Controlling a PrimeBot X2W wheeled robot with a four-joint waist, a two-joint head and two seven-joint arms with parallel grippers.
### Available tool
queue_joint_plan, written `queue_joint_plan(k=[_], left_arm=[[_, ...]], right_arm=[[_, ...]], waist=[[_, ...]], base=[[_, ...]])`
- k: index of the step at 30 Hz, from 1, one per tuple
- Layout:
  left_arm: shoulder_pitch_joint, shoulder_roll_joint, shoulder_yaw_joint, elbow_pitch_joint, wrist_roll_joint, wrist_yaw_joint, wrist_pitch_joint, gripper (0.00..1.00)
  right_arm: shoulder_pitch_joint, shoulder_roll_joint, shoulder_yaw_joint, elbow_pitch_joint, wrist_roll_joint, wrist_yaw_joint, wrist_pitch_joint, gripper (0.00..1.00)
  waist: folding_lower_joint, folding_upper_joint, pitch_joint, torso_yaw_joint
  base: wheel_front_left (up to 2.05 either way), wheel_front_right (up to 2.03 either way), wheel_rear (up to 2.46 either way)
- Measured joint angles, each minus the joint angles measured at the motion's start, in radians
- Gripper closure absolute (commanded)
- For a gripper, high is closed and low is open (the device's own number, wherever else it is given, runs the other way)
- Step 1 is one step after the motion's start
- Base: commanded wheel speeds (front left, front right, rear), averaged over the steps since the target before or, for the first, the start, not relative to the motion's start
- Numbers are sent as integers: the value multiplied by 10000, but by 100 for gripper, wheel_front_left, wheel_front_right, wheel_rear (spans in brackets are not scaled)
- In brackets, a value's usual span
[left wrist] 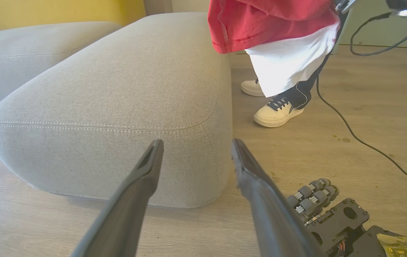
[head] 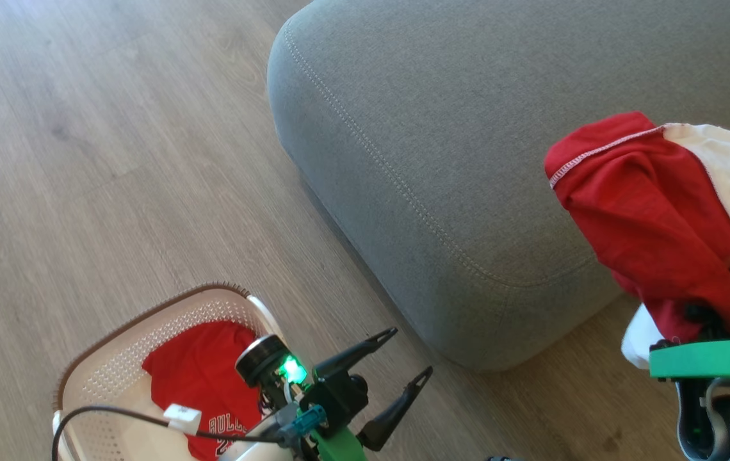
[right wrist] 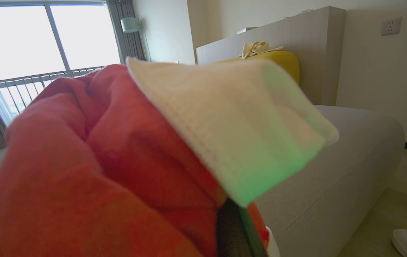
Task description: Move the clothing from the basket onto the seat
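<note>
In the head view, the basket [head: 105, 365] sits on the wooden floor [head: 83, 160] at the lower left, near the grey seat [head: 467, 160] but apart from it. A printed red garment [head: 202, 378] with pale letters lies inside it. The left gripper [head: 408, 352] hovers just right of the basket with its two dark fingers spread wide and nothing between them. At the lower right, the right gripper [head: 714, 317] is buried in a red-and-white garment [head: 653, 218]. It has hold of this cloth, which bunches over it in the air beside the seat's near corner.

In the left wrist view, the left gripper's fingers [left wrist: 142, 178] stand well apart, empty, pointing at the seat's front face. The red-and-white garment hangs at the top right, clear of the cushion. A person's pale shoes [left wrist: 276, 112] stand behind it. A black cable [left wrist: 350, 132] trails over the floor, and a dark mechanical hand [left wrist: 332, 214] lies at the lower right.

In the right wrist view, the held garment drapes close over the lens. One dark finger [right wrist: 230, 228] pokes out beneath it, so how narrowly the jaws sit cannot be seen. The seat stretches to the right beyond it.
</note>
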Motion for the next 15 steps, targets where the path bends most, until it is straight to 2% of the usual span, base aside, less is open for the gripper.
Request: queue_joint_plan(k=[15], left_arm=[[-14, 73, 128, -2, -77, 0, 0, 0]], right_arm=[[-181, 12, -485, 128, 207, 0, 0, 100]], waist=[[0, 0, 251, -51]], base=[[0, 0, 0]])
